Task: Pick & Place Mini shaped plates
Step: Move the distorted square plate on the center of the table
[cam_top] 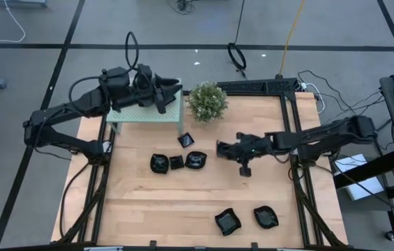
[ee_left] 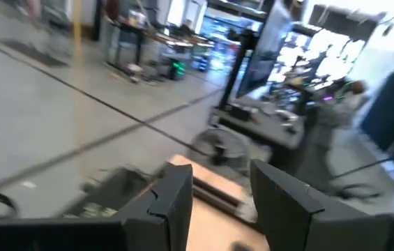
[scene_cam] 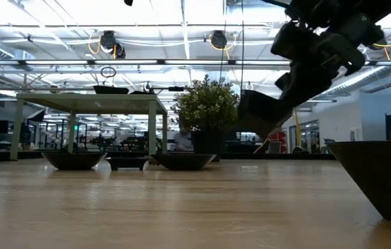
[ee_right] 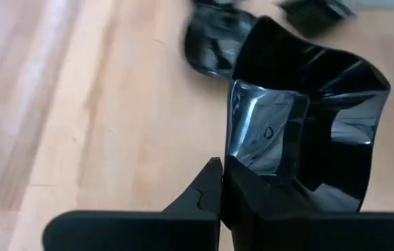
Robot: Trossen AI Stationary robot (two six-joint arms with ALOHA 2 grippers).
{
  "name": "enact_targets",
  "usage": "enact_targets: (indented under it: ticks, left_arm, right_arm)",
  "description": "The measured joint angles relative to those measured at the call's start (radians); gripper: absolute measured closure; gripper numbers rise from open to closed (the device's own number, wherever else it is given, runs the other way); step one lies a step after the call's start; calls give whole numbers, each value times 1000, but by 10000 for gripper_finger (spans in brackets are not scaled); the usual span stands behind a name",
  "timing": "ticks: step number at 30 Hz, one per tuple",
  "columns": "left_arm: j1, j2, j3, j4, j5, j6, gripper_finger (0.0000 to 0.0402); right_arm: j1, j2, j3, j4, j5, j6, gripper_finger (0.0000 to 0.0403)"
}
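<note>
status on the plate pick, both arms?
Right gripper shut on square plate, lifted above table. Left gripper open, empty, above green stand. Nothing blocking.

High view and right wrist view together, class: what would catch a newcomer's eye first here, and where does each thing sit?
First, the right gripper, shut on a glossy black dish and holding it above the table's middle. Next, the green potted plant at the far edge beside a small pale green stand, over which the left gripper hangs. Then the other black dishes: a cluster near the middle and two at the near edge.
</note>
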Motion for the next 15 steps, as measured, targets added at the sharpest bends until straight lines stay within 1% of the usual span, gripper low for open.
enact_targets:
  ticks: [2, 6, 9, 11, 13, 15]
  left_arm:
    - [-20, 0, 0, -1, 13, -66, 254]
    - [-66, 0, 0, 0, 27, -200, 254]
    - [-105, 0, 0, -1, 28, -254, 254]
    - [-132, 0, 0, 0, 28, -258, 254]
    - [-161, 0, 0, 0, 28, -261, 254]
    - [-188, 0, 0, 0, 27, -272, 254]
  right_arm:
    - [18, 58, 0, 89, -7, -26, 403]
    - [54, 191, 0, 334, -23, -20, 403]
    - [97, 299, 0, 528, -24, 6, 403]
    - [138, 366, 3, 648, -25, 11, 403]
    - [177, 427, 32, 699, -27, 2, 403]
    - [211, 479, 77, 700, -44, -3, 403]
